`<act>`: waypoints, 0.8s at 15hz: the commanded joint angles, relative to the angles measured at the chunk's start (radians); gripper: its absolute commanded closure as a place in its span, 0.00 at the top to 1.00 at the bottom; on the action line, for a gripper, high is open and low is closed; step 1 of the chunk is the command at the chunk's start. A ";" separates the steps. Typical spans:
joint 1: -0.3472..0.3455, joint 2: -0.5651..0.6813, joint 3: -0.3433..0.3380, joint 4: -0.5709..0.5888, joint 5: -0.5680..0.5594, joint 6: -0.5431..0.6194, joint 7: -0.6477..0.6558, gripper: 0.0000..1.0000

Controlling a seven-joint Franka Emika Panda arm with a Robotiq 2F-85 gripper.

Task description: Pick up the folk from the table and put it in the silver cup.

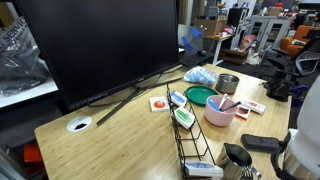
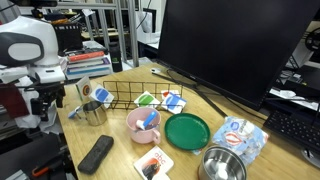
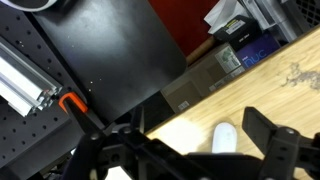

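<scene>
Hanging with its fingers spread wide over the tabletop [image 2: 120, 142] edge, the tool [image 3: 195, 135] sits near the silver cup [image 2: 95, 113] for a short drop, and I can spot the fork, which is beside the cup.

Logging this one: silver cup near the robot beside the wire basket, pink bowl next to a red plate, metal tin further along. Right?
Not quite: the plate is green, not red, as both exterior views show. The rest holds: the silver cup stands near the robot beside the wire basket, the pink bowl next to the plate, the metal tin further along.
</scene>
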 commanded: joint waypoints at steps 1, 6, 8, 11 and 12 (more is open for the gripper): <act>0.015 0.063 -0.041 0.035 -0.088 0.034 0.068 1.00; 0.027 0.124 -0.085 0.074 -0.230 0.037 0.181 1.00; 0.037 0.147 -0.102 0.097 -0.275 0.038 0.223 1.00; 0.054 0.177 -0.125 0.124 -0.316 0.039 0.278 1.00; 0.060 0.183 -0.133 0.128 -0.327 0.039 0.298 1.00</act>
